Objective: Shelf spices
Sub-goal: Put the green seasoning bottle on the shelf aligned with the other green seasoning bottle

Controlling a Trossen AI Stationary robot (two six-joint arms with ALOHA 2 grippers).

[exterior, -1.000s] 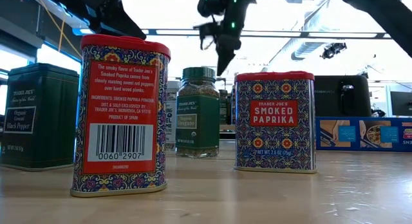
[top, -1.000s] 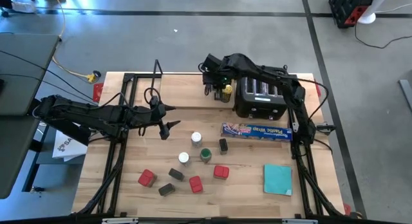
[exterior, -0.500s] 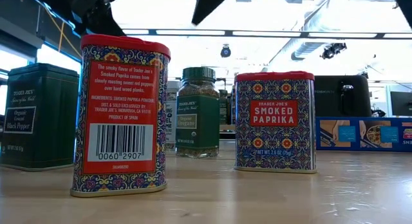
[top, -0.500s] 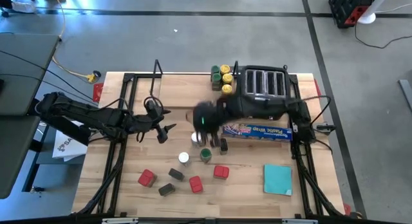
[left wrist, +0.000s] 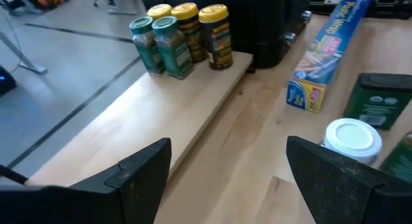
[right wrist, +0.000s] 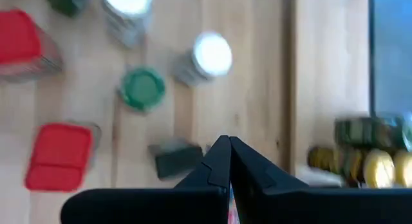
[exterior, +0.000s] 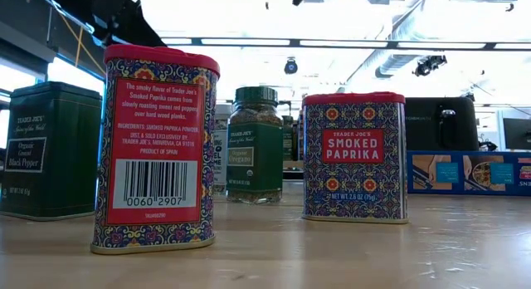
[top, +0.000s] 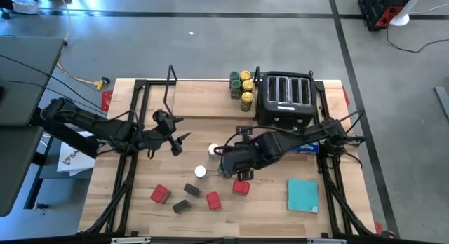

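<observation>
Light-wood table (top: pixel 280 216). The shelf (top: pixel 203 97) is carrying five jars (top: pixel 242 86) beside the toaster (top: pixel 286 98). The right gripper (top: pixel 226 162), fingers pressed together and empty, is hanging over the loose spices (top: pixel 200 172), well clear of the toaster; it should open before descending. The left gripper (top: pixel 180 132) is waiting wide apart, empty.

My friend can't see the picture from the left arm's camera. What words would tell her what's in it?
The left end effector, fingers wide open, hovers over a light wood table. Ahead, five spice jars, two with green lids and three with yellow, stand on the wooden shelf beside a black toaster. Nearby are a blue plastic-wrap box, a white-lidded jar and a dark green tin.
</observation>
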